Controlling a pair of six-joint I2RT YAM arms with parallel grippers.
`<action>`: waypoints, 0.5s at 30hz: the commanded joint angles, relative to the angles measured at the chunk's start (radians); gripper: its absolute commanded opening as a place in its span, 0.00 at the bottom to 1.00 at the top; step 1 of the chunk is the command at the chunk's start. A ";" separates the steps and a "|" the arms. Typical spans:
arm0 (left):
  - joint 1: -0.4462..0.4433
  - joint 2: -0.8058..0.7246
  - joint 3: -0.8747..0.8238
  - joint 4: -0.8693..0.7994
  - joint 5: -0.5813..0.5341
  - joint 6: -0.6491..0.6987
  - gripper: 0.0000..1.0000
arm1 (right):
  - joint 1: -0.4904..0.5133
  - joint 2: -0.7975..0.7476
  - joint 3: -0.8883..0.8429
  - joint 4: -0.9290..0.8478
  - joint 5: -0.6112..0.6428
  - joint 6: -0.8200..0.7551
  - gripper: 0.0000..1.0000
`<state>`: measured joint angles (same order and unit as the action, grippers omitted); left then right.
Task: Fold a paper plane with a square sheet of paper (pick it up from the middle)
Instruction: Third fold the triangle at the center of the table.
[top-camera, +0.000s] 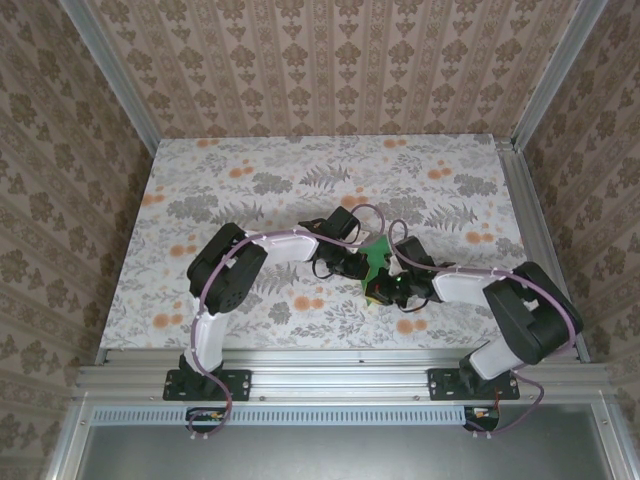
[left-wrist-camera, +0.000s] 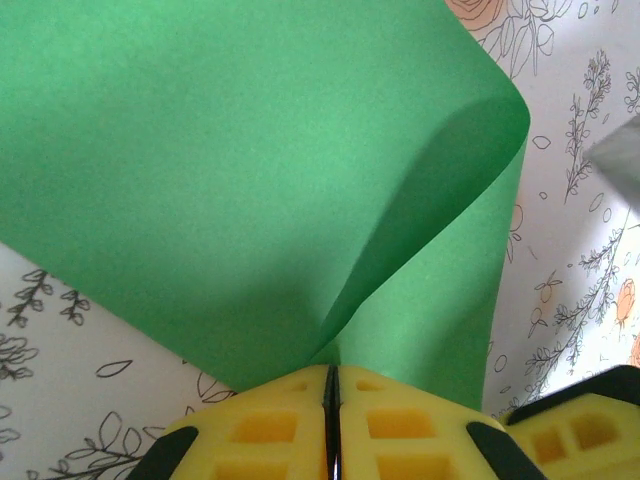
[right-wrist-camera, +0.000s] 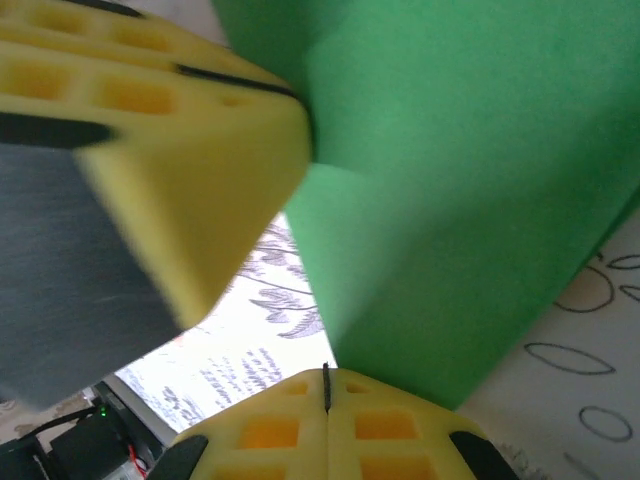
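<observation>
The square sheet of paper is gripped by both arms at once and held down at the table. Closest in, the left gripper has its jaws clenched flat together on the sheet, the green coming straight out of the seam between them. Just to the right of those jaws sits the right gripper, its jaws likewise clamped on the green paper, so the two grips are almost touching. Beyond the left jaws the sheet fans out wide to the left and ahead. Its right part curls over in a soft, uncreased roll that runs back down into the pinch. Ahead of the right jaws the paper rises as a broad plane with one bend in it. Farther off, past and beneath the paper, lies the floral table, which the sheet seems to touch.

By my reading the step in hand is an early fold. One part of the sheet is curled over another, but no sharp crease shows and nothing resembles a dart. The next move calls for lining the curled part's edge up with the layer under it, keeping the paper on the table, and pressing the roll flat along the fold line. With the grips this close together, one would likely need to let go and take a new hold without the layers slipping.
</observation>
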<state>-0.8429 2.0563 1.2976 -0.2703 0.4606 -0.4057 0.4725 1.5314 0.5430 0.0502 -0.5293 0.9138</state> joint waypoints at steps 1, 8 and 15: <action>0.007 0.102 -0.049 -0.138 -0.100 0.032 0.10 | 0.014 0.039 0.014 0.005 -0.018 -0.005 0.02; 0.008 0.104 -0.050 -0.137 -0.103 0.033 0.10 | 0.035 0.000 -0.020 -0.204 0.033 -0.098 0.02; 0.013 0.114 -0.047 -0.140 -0.099 0.042 0.10 | 0.060 -0.054 -0.006 -0.381 0.062 -0.167 0.03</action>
<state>-0.8364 2.0609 1.2987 -0.2695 0.4759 -0.3977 0.5102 1.4815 0.5484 -0.1112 -0.4923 0.8021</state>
